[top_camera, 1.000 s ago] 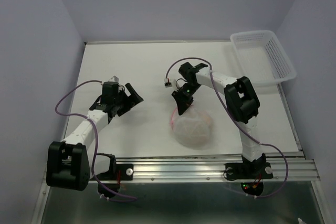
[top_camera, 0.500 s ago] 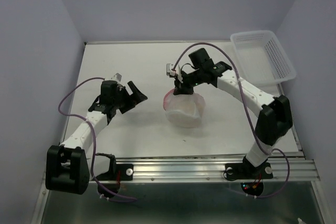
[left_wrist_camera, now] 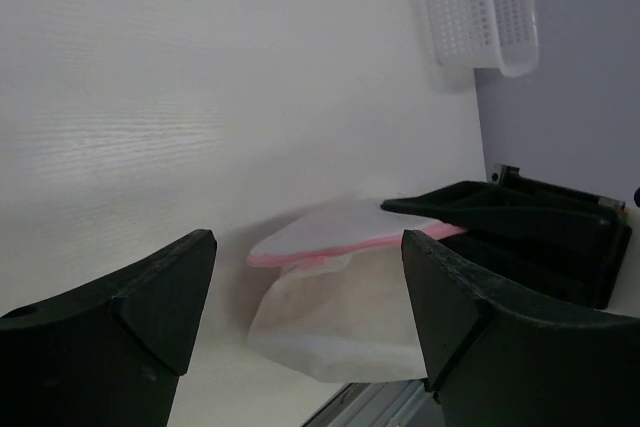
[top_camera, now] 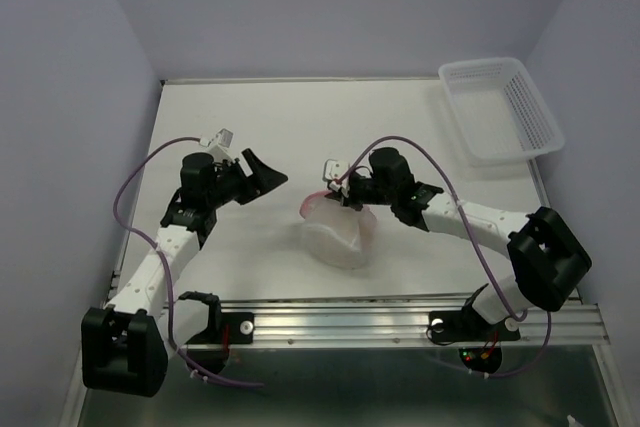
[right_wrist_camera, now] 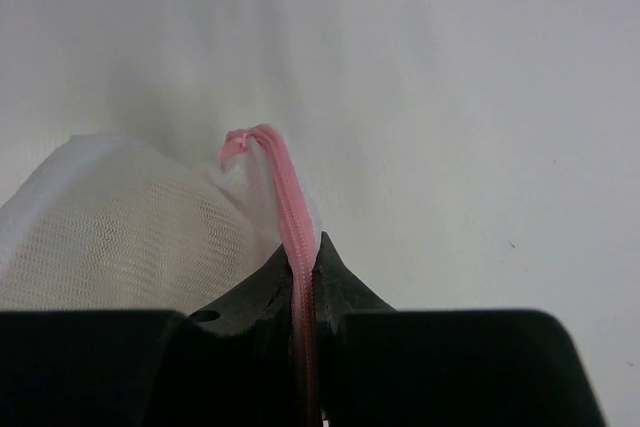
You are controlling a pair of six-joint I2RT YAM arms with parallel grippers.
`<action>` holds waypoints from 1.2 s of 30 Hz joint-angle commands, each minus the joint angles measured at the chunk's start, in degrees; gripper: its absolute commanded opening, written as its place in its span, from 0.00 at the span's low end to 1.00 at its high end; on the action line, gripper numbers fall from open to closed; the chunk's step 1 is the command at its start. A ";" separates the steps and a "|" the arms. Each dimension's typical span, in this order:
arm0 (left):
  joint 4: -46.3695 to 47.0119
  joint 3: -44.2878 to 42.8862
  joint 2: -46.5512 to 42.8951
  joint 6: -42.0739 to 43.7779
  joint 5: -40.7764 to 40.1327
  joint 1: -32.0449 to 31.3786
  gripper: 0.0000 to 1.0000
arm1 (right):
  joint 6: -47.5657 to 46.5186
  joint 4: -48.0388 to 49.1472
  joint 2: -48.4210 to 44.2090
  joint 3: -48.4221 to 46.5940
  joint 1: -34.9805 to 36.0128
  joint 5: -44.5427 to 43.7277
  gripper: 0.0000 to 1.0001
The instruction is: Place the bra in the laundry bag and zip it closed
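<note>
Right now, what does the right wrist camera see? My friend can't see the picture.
The right gripper is shut on the pink zipper band of the white mesh laundry bag, which bulges out to the left. Behind them is the white table.

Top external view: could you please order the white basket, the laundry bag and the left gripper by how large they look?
1. white basket
2. laundry bag
3. left gripper, open; it may sit nearer the camera, yet still looks smallest.
</note>
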State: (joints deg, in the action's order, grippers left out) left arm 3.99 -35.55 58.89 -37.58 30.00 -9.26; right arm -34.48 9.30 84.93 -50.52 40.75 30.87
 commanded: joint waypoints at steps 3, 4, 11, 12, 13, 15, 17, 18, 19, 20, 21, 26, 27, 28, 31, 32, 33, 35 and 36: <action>8.05 3.99 -5.19 1.11 10.96 -0.67 0.86 | 7.75 16.98 -1.52 -0.89 0.91 -9.86 0.14; 8.92 4.35 -5.45 0.59 10.87 -1.55 0.84 | 9.50 16.98 -1.43 -1.33 0.91 -10.56 0.14; 10.60 6.11 -5.98 0.14 5.26 -6.29 0.76 | 14.52 13.03 0.24 -5.37 0.91 -15.58 0.09; 11.12 5.76 -5.55 0.58 4.90 -6.74 0.75 | 14.88 12.76 0.24 -5.72 0.91 -14.45 0.09; 11.30 4.62 -5.28 0.84 4.20 -7.09 0.74 | 15.66 12.67 0.24 -5.90 0.91 -14.00 0.09; 11.39 3.39 -3.70 1.81 1.65 -7.88 0.64 | 16.55 12.23 0.15 -6.60 0.91 -13.74 0.09; 11.39 2.24 -2.56 2.34 -0.46 -8.06 0.55 | 17.16 12.15 -0.02 -6.78 0.91 -13.21 0.09; 10.87 1.80 -1.42 3.30 -1.25 -8.06 0.53 | 17.25 12.06 -0.11 -6.78 0.91 -12.86 0.09; 10.26 1.37 -0.98 3.83 -2.56 -8.06 0.50 | 17.51 11.80 -0.11 -7.22 0.91 -12.07 0.09; 9.64 0.58 -0.28 4.36 -5.19 -8.06 0.48 | 17.52 10.75 -0.11 -7.48 0.91 -11.63 0.09; 8.50 0.13 0.08 5.49 -6.17 -8.06 0.47 | 17.60 10.30 -0.20 -7.66 0.91 -11.28 0.09; 9.98 -0.66 2.71 5.59 -4.96 -8.15 0.44 | 18.13 9.51 -0.81 -7.75 0.91 -8.91 0.09; 10.59 -0.49 3.24 5.42 -4.43 -8.15 0.44 | 18.13 9.33 -0.81 -7.84 0.91 -8.38 0.09; 11.82 -0.40 3.42 5.33 -3.90 -8.15 0.44 | 18.31 9.33 -0.81 -7.84 0.91 -8.02 0.09; 14.03 -0.05 3.42 4.98 -1.96 -8.58 0.44 | 18.31 8.81 -0.64 -8.01 0.91 -8.46 0.09; 14.38 -0.13 3.42 5.15 -1.96 -8.85 0.44 | 18.31 8.63 -0.64 -8.10 0.91 -8.55 0.09; 14.38 -0.22 3.51 5.15 -2.31 -9.28 0.44 | 18.31 8.54 -0.55 -8.19 0.91 -8.55 0.09; 14.29 -0.74 3.95 5.33 -2.49 -9.55 0.44 | 18.39 8.63 -0.55 -8.28 0.91 -7.85 0.10; 14.12 -1.01 4.64 5.59 -2.23 -9.90 0.43 | 18.66 8.63 -0.29 -8.54 0.91 -8.02 0.10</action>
State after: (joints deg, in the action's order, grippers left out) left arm 14.41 -34.13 62.94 -33.63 26.59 -18.11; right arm -16.91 16.27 85.14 -55.61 41.65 21.54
